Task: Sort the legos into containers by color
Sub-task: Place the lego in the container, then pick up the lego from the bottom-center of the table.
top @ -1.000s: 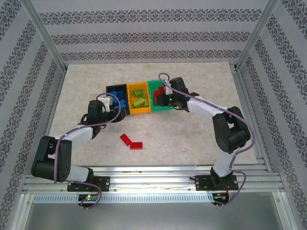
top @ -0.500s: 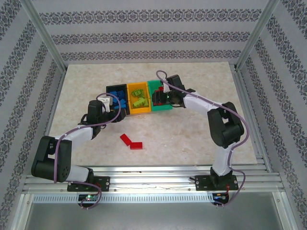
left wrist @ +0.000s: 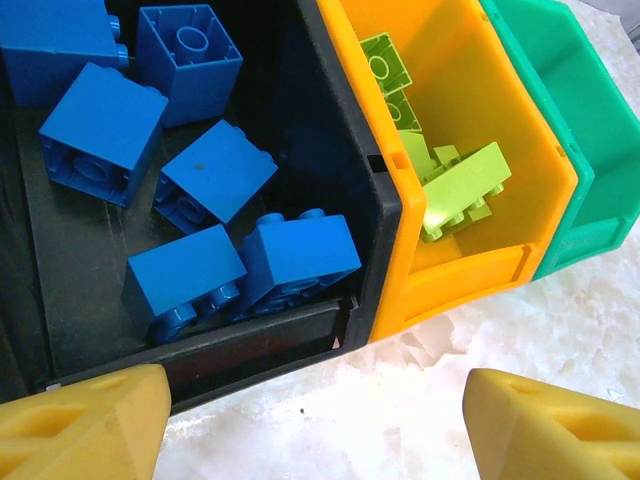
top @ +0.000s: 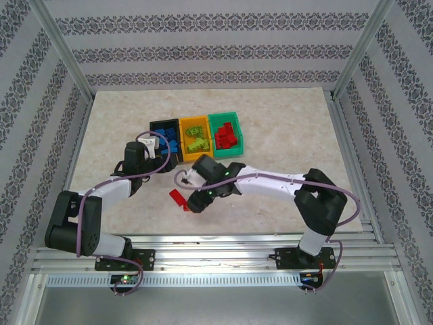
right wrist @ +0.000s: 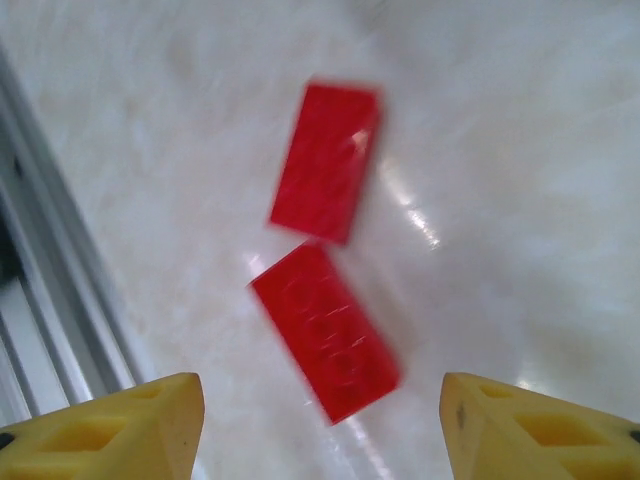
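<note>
Right gripper (right wrist: 320, 425), wide and empty, hovers over 2 blurry red bricks (right wrist: 326, 333), seemingly touching; left gripper (left wrist: 318, 420) sits wide at the black bin (left wrist: 335, 150)'s near edge

two red legos (right wrist: 324, 177) lying loose, containers (top: 196, 158) part-filled

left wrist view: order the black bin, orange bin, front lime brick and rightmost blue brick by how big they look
1. black bin, closest to the camera and cropped
2. orange bin
3. rightmost blue brick and front lime brick: about alike, unranked
</note>
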